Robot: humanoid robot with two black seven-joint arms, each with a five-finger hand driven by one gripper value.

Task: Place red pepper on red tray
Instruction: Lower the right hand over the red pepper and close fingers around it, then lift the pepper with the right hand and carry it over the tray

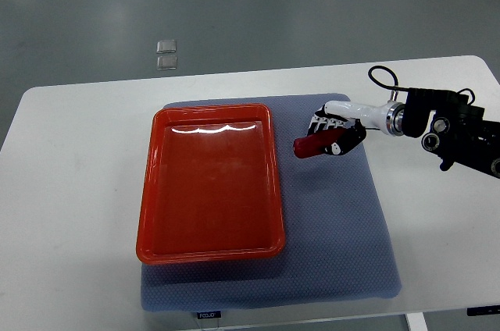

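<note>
A red tray [211, 186] lies on a blue-grey mat [336, 229] on a white table; nothing lies in it. My right hand [332, 134] comes in from the right edge and is curled around a red pepper [312, 144], whose tip sticks out to the left of the fingers. The hand with the pepper is just right of the tray's upper right corner, over the mat. Whether the pepper touches the mat I cannot tell. The left arm is out of view.
The white table [70, 206] extends around the mat on all sides. Two small clear squares [166, 53] lie on the grey floor beyond the table's far edge. A black cable [383, 77] loops over my right wrist.
</note>
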